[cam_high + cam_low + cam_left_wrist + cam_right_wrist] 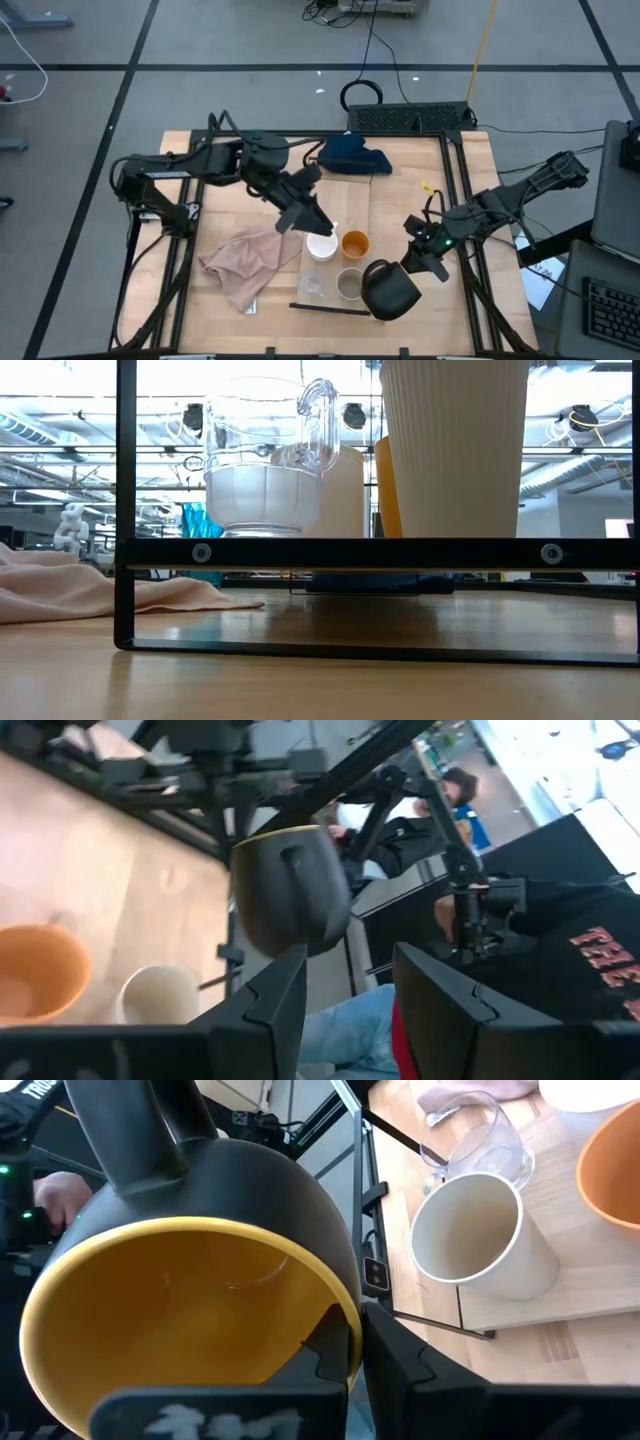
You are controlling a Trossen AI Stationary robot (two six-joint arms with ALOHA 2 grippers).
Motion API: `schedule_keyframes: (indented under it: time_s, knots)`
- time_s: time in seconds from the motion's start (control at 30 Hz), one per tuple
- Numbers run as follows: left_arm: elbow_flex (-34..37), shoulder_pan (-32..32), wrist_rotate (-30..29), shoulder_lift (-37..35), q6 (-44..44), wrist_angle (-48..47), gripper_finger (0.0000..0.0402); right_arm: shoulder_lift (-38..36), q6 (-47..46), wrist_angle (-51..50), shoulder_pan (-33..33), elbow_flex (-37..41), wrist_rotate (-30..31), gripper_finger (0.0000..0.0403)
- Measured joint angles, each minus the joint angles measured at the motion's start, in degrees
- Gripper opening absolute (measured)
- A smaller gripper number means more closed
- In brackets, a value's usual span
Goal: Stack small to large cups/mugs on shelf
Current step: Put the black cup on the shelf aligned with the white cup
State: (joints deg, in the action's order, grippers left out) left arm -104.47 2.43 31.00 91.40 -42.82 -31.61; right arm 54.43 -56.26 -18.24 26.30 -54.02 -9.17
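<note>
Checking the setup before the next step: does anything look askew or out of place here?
The dark yellow-lined mug is tipped on its side, clamped at the rim by the right gripper beside the shelf. A crumpled pink cloth lies by the shelf.

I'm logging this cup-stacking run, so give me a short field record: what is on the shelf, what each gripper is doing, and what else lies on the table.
shelf: pale board on the table, dark strip at its near end
on shelf: tiny clear cup, beige cup, small orange cup, white mug
dark yellow-lined mug: at the shelf's near right corner, tilted
right gripper: shut on the dark yellow-lined mug's rim
left gripper: open, above the white mug, holding nothing
other items: pink cloth, blue cloth
</note>
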Motion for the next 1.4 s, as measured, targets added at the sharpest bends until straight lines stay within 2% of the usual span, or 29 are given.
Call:
schedule_keyframes:
  time_s: [0.17, 0.3, 0.47, 0.6, 0.7, 0.87, 1.1, 1.4]
  knots:
    - [0.0, 0.94, -0.13, 1.14, -1.03, 4.85, 0.015, 0.66, 0.88, 0.39, 0.01, 0.0, -0.02, 0.0003]
    - [0.0, 1.71, -0.77, 1.24, -0.99, 4.15, 0.0158, 0.68, 1.4, 0.53, 0.01, 0.0, -0.07, 0.0003]
    - [0.0, 3.0, -7.35, 1.26, -0.69, 2.84, 0.0212, 0.68, 1.8, 0.96, 0.02, 0.0, -0.07, 0.0003]
    - [0.0, 3.69, -7.4, 1.27, -1.22, 2.83, 0.0254, 0.68, 1.96, 1.12, 0.02, 0.0, -0.07, 0.0003]
    - [0.0, 4.43, -7.25, 1.27, -1.93, 2.72, 0.0269, 0.9, 2.37, 2.63, -0.11, 0.0, -0.08, 0.0003]
    - [0.0, 5.15, -7.03, 1.27, -3.31, 2.7, 0.0273, 2.21, 0.69, 6.96, -1.11, 0.0, -0.91, 0.0003]
    - [0.0, 5.94, -7.02, 1.24, -4.91, -2.08, 0.0273, 6.59, -3.74, 8.64, -2.59, 0.0, -6.42, 0.0003]
    - [0.0, 6.38, -7.07, 1.24, -6.43, -5.63, 0.0273, 11.22, -8.04, 18.74, -5.51, 0.0, -9.02, 0.0003]
